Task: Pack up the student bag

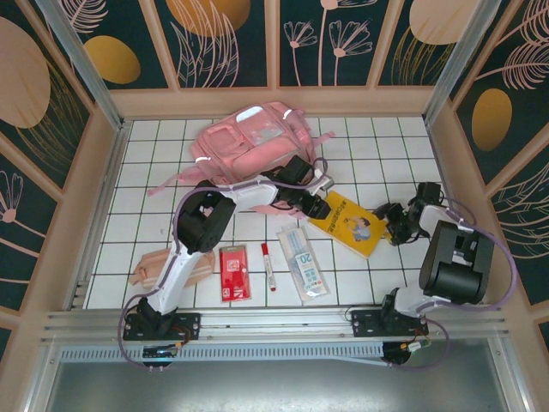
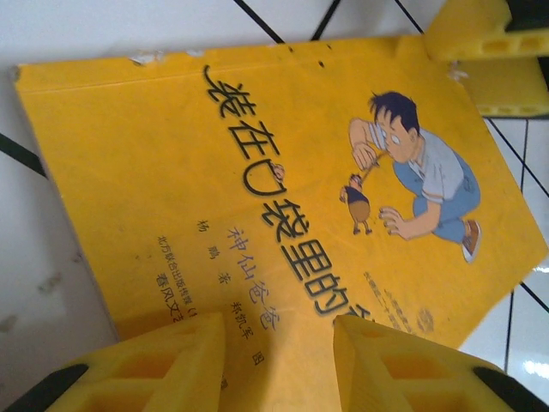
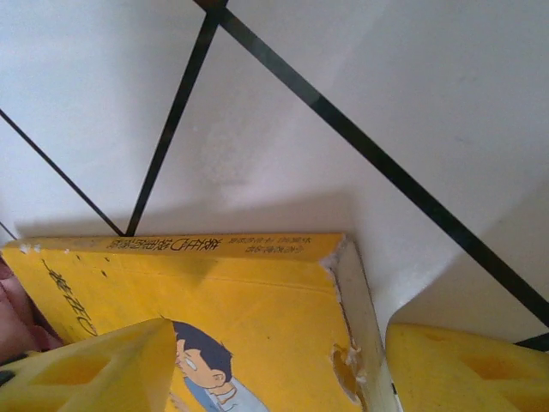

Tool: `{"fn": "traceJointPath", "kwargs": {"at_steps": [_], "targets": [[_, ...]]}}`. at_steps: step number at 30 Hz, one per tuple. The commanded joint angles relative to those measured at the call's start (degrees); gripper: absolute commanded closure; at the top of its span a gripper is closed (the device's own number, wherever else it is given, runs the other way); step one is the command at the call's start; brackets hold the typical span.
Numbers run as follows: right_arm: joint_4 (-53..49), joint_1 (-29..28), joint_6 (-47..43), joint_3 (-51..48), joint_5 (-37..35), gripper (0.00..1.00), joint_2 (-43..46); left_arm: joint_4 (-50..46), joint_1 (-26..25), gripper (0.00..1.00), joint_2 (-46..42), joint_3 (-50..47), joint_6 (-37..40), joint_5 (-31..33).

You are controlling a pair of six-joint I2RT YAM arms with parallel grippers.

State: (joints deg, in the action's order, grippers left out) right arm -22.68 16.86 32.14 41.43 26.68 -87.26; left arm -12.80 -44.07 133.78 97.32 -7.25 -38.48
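Left pincer [image 2: 279, 348]: empty, with a moderate gap between the jaws, low over the near edge of the yellow book [image 2: 257, 172].
Right pincer [image 3: 279, 352]: empty and wide open, one finger on each side of the book's worn corner.
Book: lies flat on the counter [image 1: 154, 172], cover up, between the two pincers.
Risk, slipping: a thin, flat book gives the fingers little to bite. Closing on it could skid it along the counter or lift the cover alone.
Risk, collision: the two pincers work close together over one book and could knock each other.
Left arm [image 1: 244, 192]: stretched far to the right across the bag's front, wrist pitched down.
Right arm [image 1: 455, 257]: folded, forearm reaching left, wrist low.
Bag [image 1: 249, 142]: lies at the far middle of the counter behind the left arm. I cannot tell whether it is open.
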Motion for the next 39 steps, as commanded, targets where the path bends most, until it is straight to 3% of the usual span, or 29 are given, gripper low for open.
{"fn": "traceJointPath", "kwargs": {"at_steps": [1,8,13,18,23,26,29,34,36,39], "targets": [[13.30,-0.43,-1.26,3.12,-1.25,0.34,-6.23,-10.30,-1.60,0.64,1.22,-2.56,1.57,-2.18],[23.42,-0.67,0.73,9.40,5.62,0.35,-14.26,-15.03,-4.70,0.65,4.81,4.33,5.98,-1.53],[24.26,-1.04,2.53,13.27,5.93,0.36,-16.88,-17.88,-6.91,0.65,3.70,7.37,7.05,2.51],[9.90,-1.04,0.46,18.38,-4.08,0.37,-13.77,-12.58,-6.98,0.63,-3.66,3.31,7.25,3.32],[-3.67,-1.13,2.91,17.01,-16.16,0.29,-6.04,-2.33,-6.82,0.61,-9.17,4.72,6.59,11.26],[-8.78,-1.39,5.70,13.06,-12.31,0.24,-1.11,3.38,-6.47,0.55,-7.31,8.55,5.60,21.46],[-10.32,-1.79,9.45,6.59,-5.84,0.23,5.07,-0.94,-5.97,0.53,0.83,20.22,9.32,27.94],[-11.31,-6.00,17.02,-0.66,-0.09,0.22,15.07,-16.56,-4.01,0.47,17.69,44.74,10.90,21.86],[-10.92,-8.91,19.42,-1.78,-0.15,0.21,17.11,-18.00,-3.64,0.45,20.36,46.47,11.15,18.37],[-9.46,-10.90,20.79,-3.30,-1.01,0.22,16.48,-15.43,-3.64,0.45,19.37,41.16,11.99,15.27]]}}
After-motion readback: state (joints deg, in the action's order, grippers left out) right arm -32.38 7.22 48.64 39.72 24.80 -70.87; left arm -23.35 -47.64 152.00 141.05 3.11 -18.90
